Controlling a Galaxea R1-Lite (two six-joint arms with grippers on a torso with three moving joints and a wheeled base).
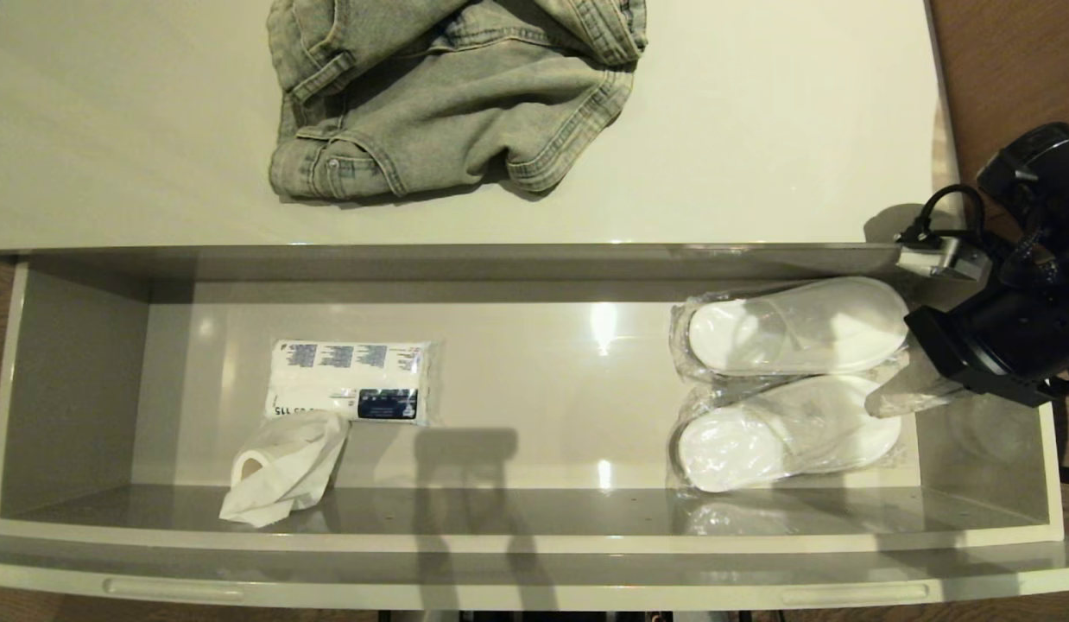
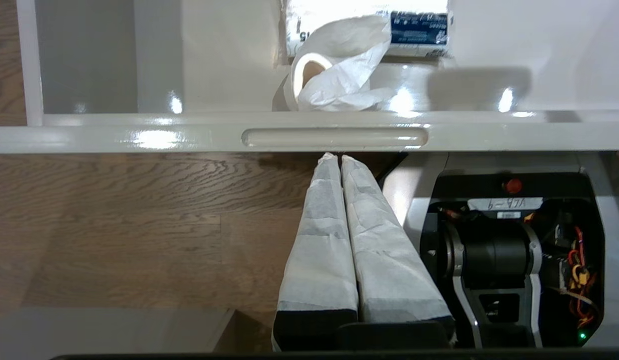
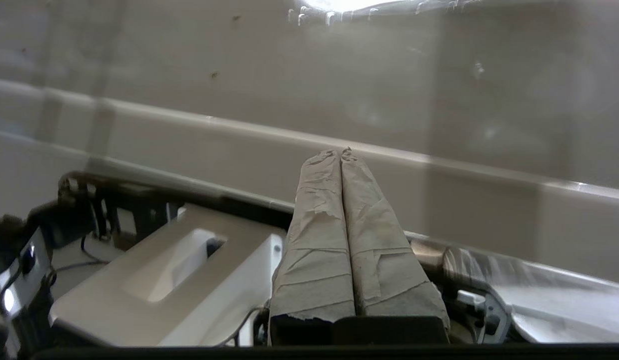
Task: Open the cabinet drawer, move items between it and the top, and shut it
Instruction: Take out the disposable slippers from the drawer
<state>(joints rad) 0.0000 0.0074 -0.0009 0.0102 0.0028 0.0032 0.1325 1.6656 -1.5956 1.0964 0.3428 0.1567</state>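
The drawer [image 1: 517, 546] stands pulled open below the glossy off-white top [image 1: 776, 130]. Two packs of white slippers in clear bags lie side by side at the drawer's right end, one farther back [image 1: 798, 326] and one nearer the front [image 1: 785, 432]. My right gripper [image 1: 876, 404] reaches in from the right edge with its taped fingers pressed shut and empty, their tips at the right end of the nearer pack; whether they touch it I cannot tell. My left gripper [image 2: 334, 157] is parked, shut, just under the drawer front's handle recess [image 2: 334, 136].
Crumpled grey-blue jeans [image 1: 452, 95] lie at the back of the top. In the drawer's left half are a blue-printed tissue pack [image 1: 349, 380] and a loose white paper roll [image 1: 284, 466]. Wooden floor [image 2: 139, 210] lies below the drawer front.
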